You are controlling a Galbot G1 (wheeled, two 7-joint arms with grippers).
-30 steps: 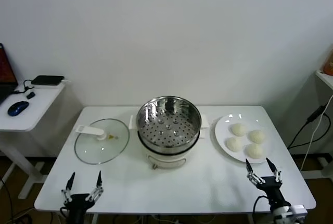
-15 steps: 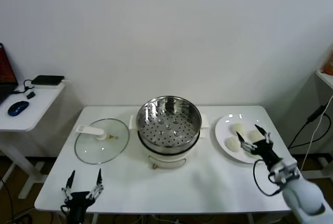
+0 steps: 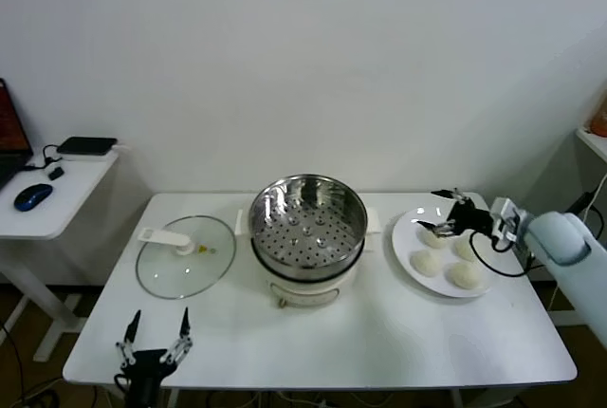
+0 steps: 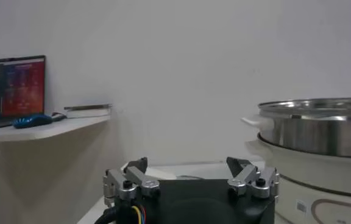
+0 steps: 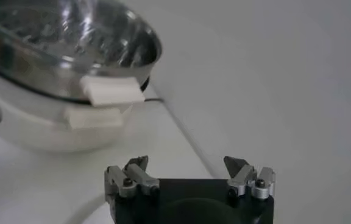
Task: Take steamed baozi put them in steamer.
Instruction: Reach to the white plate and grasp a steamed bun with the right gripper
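Bright even light, steamer [image 3: 307,228] glare, soft shadows

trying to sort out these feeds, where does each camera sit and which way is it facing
Head view: on the robot's head, looking forward and down at the table; shows the left gripper open at the near edge and the right gripper open above the plate of steamed baozi.
Left wrist view: on the left wrist, facing along the table toward the wall; shows the left gripper's fingers.
Right wrist view: on the right wrist, facing toward the steamer; shows the right gripper's fingers.
Shared: the steamer appears in all three.
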